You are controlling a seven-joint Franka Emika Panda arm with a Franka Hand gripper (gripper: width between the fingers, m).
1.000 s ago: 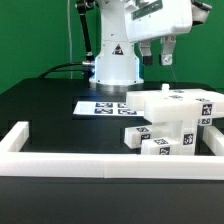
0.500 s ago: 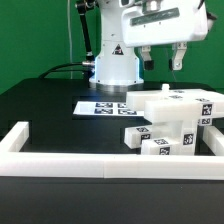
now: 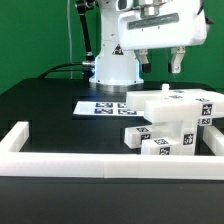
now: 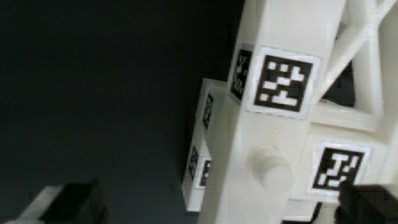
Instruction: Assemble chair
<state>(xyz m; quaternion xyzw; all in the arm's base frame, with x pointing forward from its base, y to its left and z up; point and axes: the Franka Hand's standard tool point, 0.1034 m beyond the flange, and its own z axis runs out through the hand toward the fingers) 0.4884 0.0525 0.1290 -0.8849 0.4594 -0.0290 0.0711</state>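
Tool (image 3: 160, 62) has shifted sideways and rotated; jaws spread wide, empty. White blocky tagged plastic chair assembly (image 3: 170, 118) lies below it. Probably aligning for grasp.

The arm (image 3: 105, 66) is glossy white, built of rounded, swollen joint housings. Its lower segment carries a small black triangular sticker (image 3: 117, 50). A thin black cable (image 3: 62, 70) trails from the base, and more dark cables (image 3: 78, 20) run up behind the arm. The hand housing (image 3: 150, 22) is a boxier white block with grey parts at its top. The gripper (image 3: 161, 63) has two short light grey fingers (image 3: 143, 62); in the wrist view they show only as black, blurred tips (image 4: 71, 203).
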